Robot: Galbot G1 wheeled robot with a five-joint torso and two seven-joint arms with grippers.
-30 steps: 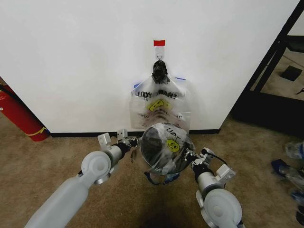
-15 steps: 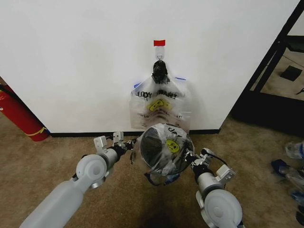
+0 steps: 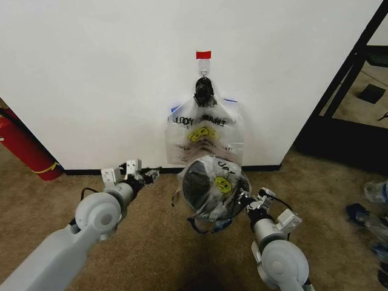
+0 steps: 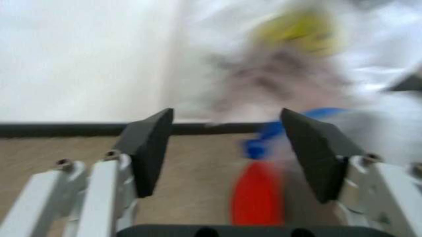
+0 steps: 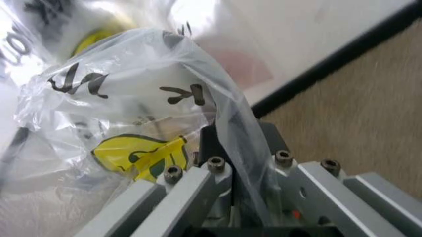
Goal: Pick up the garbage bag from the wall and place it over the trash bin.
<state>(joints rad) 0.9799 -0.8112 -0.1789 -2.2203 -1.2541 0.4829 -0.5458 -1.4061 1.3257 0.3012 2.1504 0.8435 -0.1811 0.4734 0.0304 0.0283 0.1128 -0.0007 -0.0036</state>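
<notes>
The garbage bag [image 3: 223,180], clear with a yellow smiley and black letters, is draped over the round black trash bin [image 3: 195,187] on the carpet in front of the wall [image 3: 91,79]. The bin's blue parts show at the near side. My right gripper [image 3: 244,200] is at the bin's right rim, shut on a fold of the garbage bag [image 5: 165,98], with the right gripper [image 5: 228,148] pinching the plastic. My left gripper [image 3: 150,176] is left of the bin, apart from the bag. The left gripper [image 4: 228,118] is open and holds nothing; the bin's red base [image 4: 257,197] shows beyond it.
A bunch of matching bags [image 3: 205,130] hangs from a black knot [image 3: 204,91] under a red tape strip [image 3: 204,54]. A red fire extinguisher [image 3: 24,148] leans at far left. Black shelving [image 3: 357,85] stands at right, and bottles [image 3: 373,200] lie on the floor.
My left gripper has drawn back to the left, away from the bag's edge. The bag stays over the bin and the right gripper keeps its hold.
</notes>
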